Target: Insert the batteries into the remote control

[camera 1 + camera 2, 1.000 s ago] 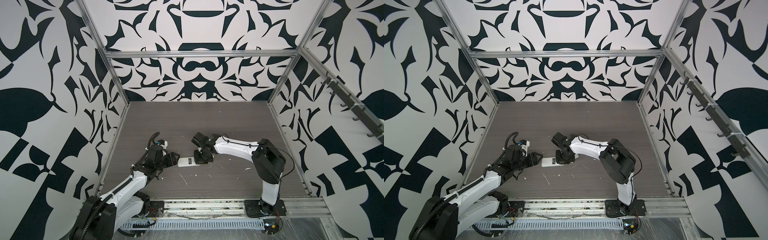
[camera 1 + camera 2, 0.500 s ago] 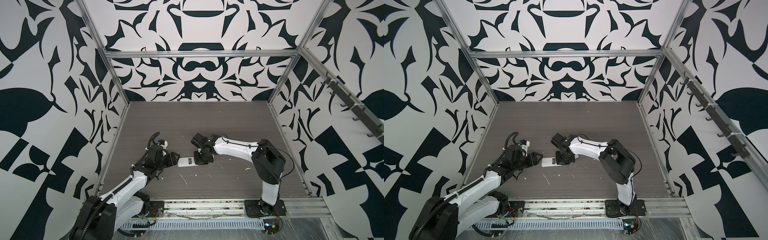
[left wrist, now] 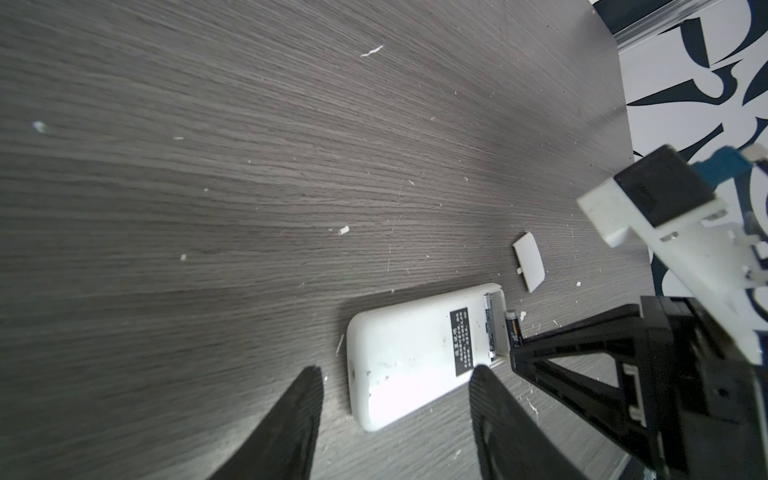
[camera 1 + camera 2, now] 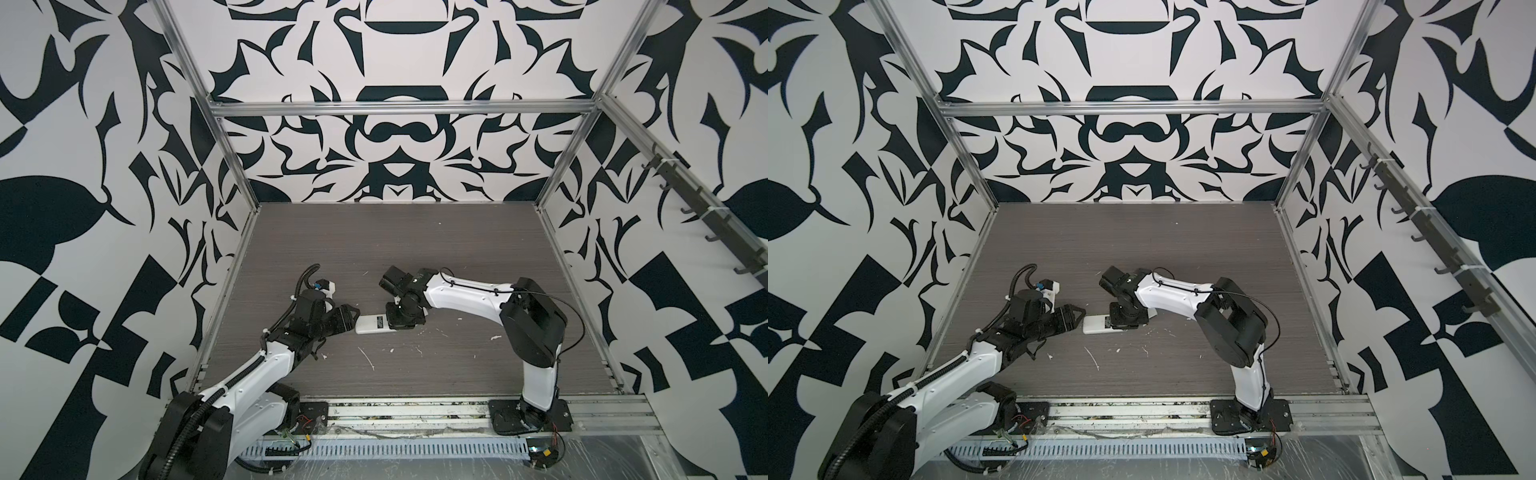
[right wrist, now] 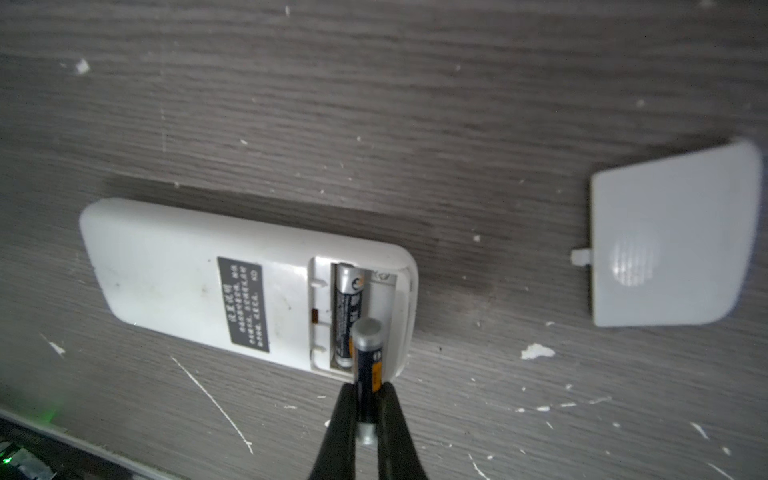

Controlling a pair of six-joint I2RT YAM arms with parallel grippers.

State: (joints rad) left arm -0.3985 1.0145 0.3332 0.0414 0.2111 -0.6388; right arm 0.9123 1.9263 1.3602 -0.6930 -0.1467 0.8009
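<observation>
Clamping loose battery [image 5: 369, 359] by remote control [image 5: 166, 266], right hand [image 5: 366, 390], seated battery [image 5: 347, 299] inside

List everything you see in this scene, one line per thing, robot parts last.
Remote control: one, white back up with a black label, lying on the table with its battery compartment open.
Seated battery: one, dark with orange marks, lying in the compartment.
Held battery: one, dark with orange marks, pinched by the right gripper at the open compartment.
Cover plate: one, white, flat on the table, apart from the remote.
Scraps: many, white, scattered over the table.
Table: one, dark grey wood grain.
Walls: black-and-white pattern, around the table.
Left gripper: one, black, open, by the remote's plain end.
Right gripper: one, black, shut on the held battery.
</observation>
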